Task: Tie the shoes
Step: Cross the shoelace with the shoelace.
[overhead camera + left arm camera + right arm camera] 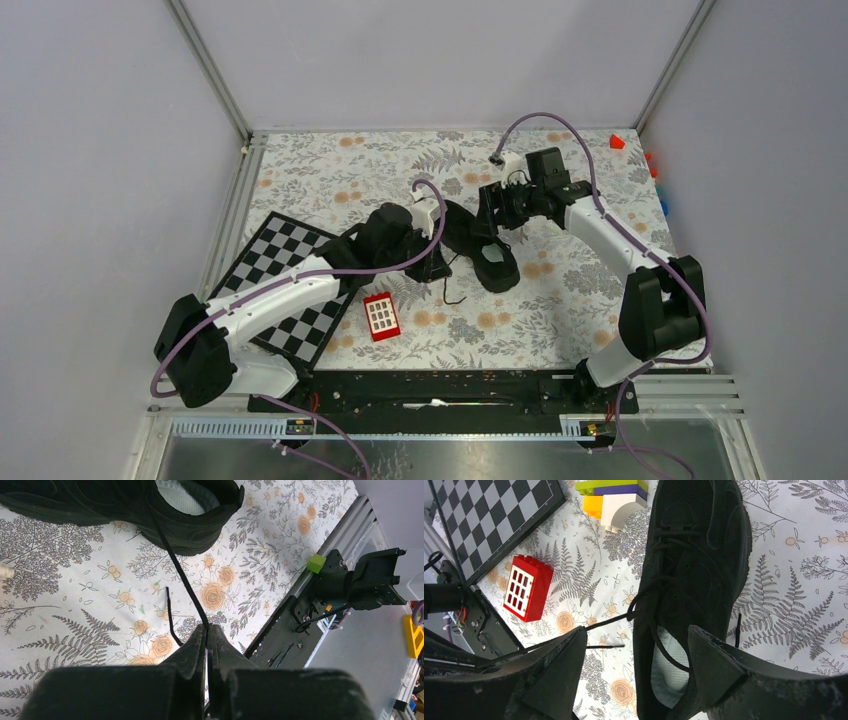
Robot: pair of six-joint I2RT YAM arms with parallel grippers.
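The black shoe (497,275) lies in the middle of the floral table, its pale grey insole showing. In the left wrist view my left gripper (207,626) is shut on a thin black lace (175,565) that runs taut from the shoe (125,505) to the fingertips. A second lace end (170,615) lies loose on the cloth beside it. My right gripper (636,632) hovers open over the heel end of the shoe (694,555), with nothing between its fingers. The taut lace (604,622) passes beside its left finger. In the top view the left gripper (437,265) sits left of the shoe, the right gripper (490,222) above it.
A red windowed block (381,316) lies near the shoe's left side, and a chessboard (285,280) lies under the left arm. Stacked toy blocks (614,497) stand by the shoe's toe. Small coloured blocks (655,170) sit at the far right edge. A green block (316,562) rests on the front rail.
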